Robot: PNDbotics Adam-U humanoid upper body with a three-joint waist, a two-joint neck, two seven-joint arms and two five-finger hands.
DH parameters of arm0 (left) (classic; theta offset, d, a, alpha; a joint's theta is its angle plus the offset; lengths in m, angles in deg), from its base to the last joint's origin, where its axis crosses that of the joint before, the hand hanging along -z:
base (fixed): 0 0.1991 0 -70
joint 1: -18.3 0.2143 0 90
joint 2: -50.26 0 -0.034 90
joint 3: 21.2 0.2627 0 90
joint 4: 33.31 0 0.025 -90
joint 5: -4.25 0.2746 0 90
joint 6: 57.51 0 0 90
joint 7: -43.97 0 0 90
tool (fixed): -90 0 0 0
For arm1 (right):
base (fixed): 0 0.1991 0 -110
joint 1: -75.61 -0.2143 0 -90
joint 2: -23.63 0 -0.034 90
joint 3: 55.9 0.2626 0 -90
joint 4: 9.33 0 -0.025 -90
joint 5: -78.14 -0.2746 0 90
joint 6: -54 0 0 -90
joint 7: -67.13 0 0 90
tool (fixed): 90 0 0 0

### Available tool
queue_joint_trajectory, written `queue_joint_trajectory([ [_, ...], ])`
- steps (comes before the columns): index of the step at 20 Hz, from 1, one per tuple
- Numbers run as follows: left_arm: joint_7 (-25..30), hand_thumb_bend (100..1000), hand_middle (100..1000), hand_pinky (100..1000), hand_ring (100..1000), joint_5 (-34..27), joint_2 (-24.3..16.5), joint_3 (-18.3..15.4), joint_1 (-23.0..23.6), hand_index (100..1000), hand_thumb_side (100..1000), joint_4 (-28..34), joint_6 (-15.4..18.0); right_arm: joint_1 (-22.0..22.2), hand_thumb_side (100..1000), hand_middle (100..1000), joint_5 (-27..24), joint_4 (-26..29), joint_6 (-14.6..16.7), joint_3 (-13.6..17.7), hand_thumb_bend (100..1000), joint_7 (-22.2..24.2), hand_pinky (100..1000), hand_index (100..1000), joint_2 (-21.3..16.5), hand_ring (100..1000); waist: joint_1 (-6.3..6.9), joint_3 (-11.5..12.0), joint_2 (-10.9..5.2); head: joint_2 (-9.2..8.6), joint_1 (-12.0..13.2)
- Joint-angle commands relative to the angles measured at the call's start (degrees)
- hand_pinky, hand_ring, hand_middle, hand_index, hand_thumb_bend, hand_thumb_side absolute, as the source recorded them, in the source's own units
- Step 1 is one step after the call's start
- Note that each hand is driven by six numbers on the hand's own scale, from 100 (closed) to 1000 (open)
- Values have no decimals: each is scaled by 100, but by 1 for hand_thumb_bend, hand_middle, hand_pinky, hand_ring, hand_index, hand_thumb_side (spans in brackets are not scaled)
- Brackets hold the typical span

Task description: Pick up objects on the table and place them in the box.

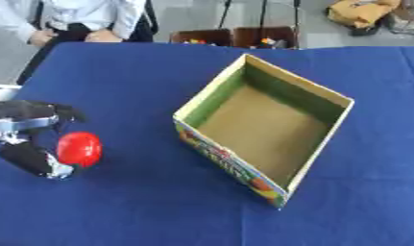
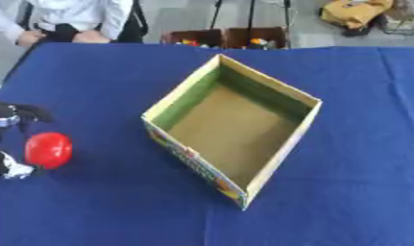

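Observation:
A red round object (image 1: 79,149) lies on the blue tablecloth (image 1: 117,206) at the left. My left hand (image 1: 27,158) reaches in from the left edge around it. The thumb touches the object's lower left side, while the fingers (image 1: 50,111) hang above it with a strip of blue cloth showing between. The hand is open. An open cardboard box (image 1: 327,139) with green inner walls and a printed outer side stands in the middle, turned at an angle, with nothing inside. My right hand shows in neither view.
A person sits at the table's far left edge (image 1: 75,21), not touching anything. Brown crates with small coloured things (image 1: 235,37) sit behind the table's far edge.

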Motion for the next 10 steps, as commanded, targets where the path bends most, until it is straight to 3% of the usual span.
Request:
queue_joint_trajectory([
  [1,16,308,1000,619,854,314,-107,-27,-135,1000,536,-173,-40,-79,1000,738,-23,68,2,33,100,6,746,805,-138,756,70,-10,-22,-67,23],
  [5,16,342,1000,644,900,558,-20,15,-226,1000,542,-415,30,-80,1000,736,-27,68,-2,31,100,12,746,804,-128,754,67,-26,-13,-91,34],
  [10,16,373,1000,576,852,486,103,78,-333,1000,542,-915,43,-84,1000,734,-32,68,1,33,100,10,747,799,-112,754,62,-68,10,-122,66],
])
